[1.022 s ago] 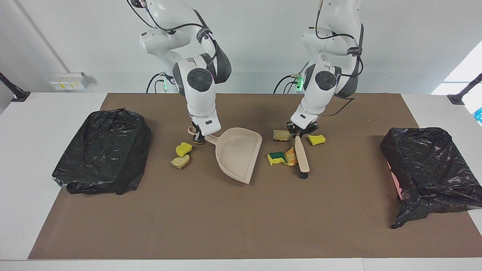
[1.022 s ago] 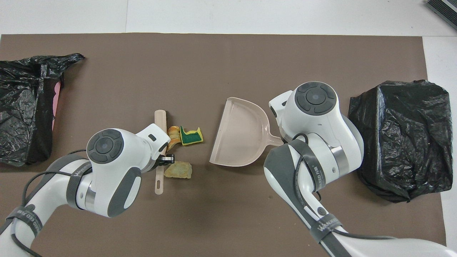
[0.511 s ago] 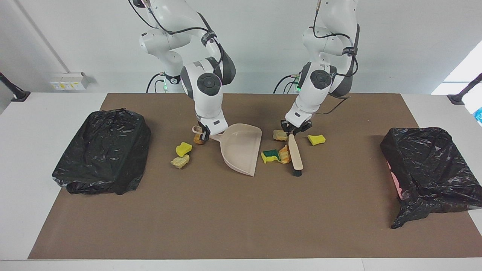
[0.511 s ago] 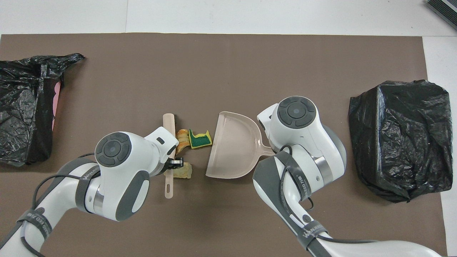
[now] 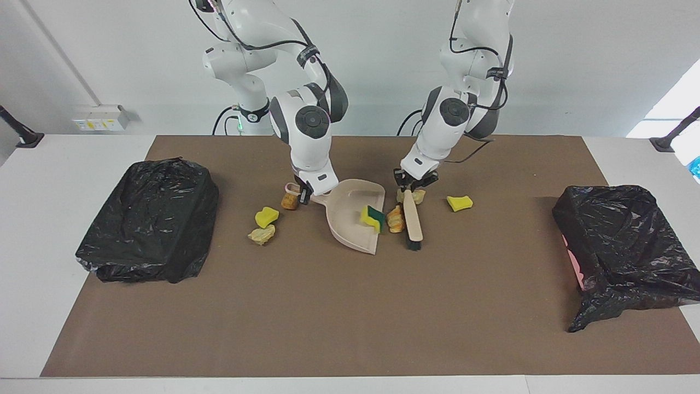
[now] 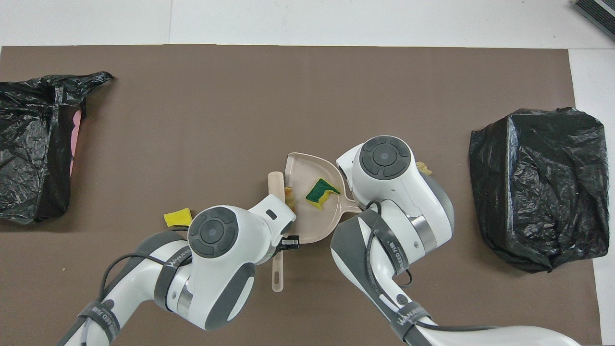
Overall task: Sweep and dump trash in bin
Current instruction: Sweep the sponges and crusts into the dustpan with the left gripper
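My right gripper (image 5: 302, 196) is shut on the handle of the beige dustpan (image 5: 350, 224), which rests on the mat. The green-faced yellow sponge (image 5: 372, 217) lies inside the pan and also shows in the overhead view (image 6: 321, 191). My left gripper (image 5: 411, 189) is shut on the beige brush (image 5: 412, 220), bristles down, beside the pan's mouth. An orange bread lump (image 5: 395, 218) sits between brush and pan edge. A tan lump (image 5: 418, 195) lies by the left gripper. A yellow sponge (image 5: 459, 203) lies toward the left arm's end. A yellow sponge (image 5: 266, 216), a tan lump (image 5: 261, 235) and a brown lump (image 5: 288, 201) lie beside the handle.
A black-bagged bin (image 5: 147, 219) stands at the right arm's end of the brown mat (image 5: 350, 317). Another black-bagged bin (image 5: 623, 246), lying open with pink showing, is at the left arm's end.
The brush swept toward the dustpan. The green-faced sponge went from the mat into the pan, and the orange lump reached its edge. The pan turned and shifted toward the brush.
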`<action>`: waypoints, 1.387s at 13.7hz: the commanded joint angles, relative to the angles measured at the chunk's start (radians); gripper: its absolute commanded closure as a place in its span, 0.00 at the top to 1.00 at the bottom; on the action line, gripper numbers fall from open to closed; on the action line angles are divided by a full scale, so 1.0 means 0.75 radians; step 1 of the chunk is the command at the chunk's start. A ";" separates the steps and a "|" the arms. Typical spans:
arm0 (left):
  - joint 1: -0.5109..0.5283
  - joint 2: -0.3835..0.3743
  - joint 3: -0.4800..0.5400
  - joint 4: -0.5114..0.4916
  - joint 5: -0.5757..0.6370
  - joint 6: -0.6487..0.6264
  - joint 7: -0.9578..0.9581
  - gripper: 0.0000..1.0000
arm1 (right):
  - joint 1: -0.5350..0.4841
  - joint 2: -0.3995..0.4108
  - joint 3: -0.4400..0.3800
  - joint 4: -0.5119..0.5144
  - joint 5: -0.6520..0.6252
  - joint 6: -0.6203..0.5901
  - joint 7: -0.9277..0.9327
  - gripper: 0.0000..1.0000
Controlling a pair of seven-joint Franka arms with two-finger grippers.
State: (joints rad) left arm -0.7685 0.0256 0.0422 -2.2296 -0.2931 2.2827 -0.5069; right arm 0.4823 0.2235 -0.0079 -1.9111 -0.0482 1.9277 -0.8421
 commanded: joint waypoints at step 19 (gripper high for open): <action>0.257 -0.097 0.054 0.048 0.497 -0.776 -0.811 0.00 | 0.050 0.035 0.008 0.040 -0.018 0.034 -0.104 0.00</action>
State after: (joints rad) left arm -0.6183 -0.0102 0.0898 -2.1448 0.0597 1.7128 -1.1237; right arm 0.5310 0.2576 -0.0044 -1.8970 -0.0492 1.9901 -0.8915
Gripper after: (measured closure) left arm 0.744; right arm 0.678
